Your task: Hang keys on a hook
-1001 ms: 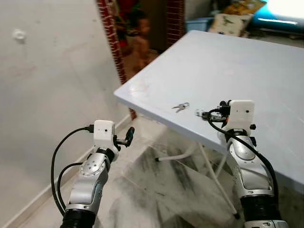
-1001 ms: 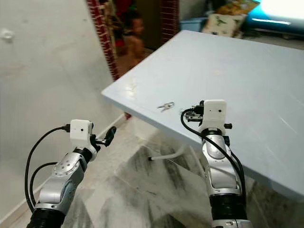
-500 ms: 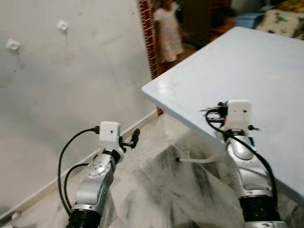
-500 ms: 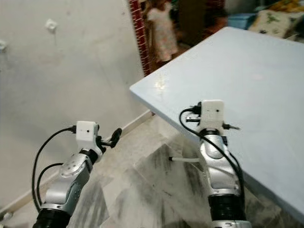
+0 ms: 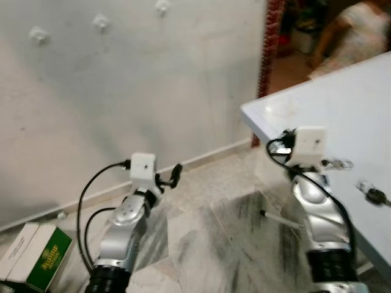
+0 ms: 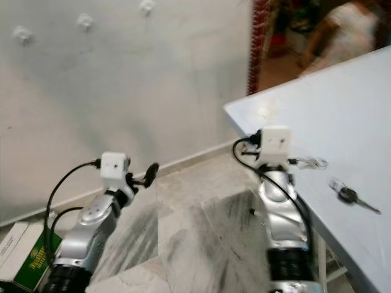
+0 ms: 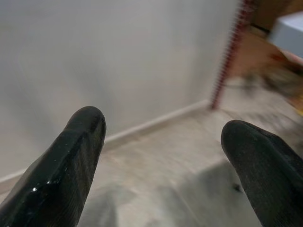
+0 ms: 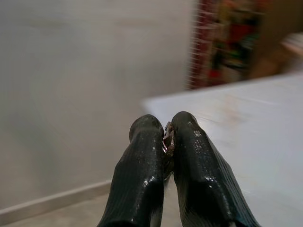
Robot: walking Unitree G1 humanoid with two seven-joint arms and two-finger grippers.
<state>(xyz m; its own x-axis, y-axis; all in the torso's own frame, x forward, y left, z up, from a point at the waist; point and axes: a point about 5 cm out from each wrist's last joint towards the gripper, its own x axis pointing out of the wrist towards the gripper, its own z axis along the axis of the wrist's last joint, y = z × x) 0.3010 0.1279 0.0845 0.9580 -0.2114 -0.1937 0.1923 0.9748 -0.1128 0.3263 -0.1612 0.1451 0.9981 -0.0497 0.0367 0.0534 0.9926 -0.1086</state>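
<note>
Right jaws (image 8: pixel 166 135) pinch keys (image 8: pixel 167 142) past table (image 5: pixel 342 104) corner

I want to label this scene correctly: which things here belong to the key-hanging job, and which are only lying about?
Job: keys, pinched in the shut right claw; white hooks on the wall.
Lying about: black-headed key on the table; green and white box on the floor; idle left claw, open.
</note>
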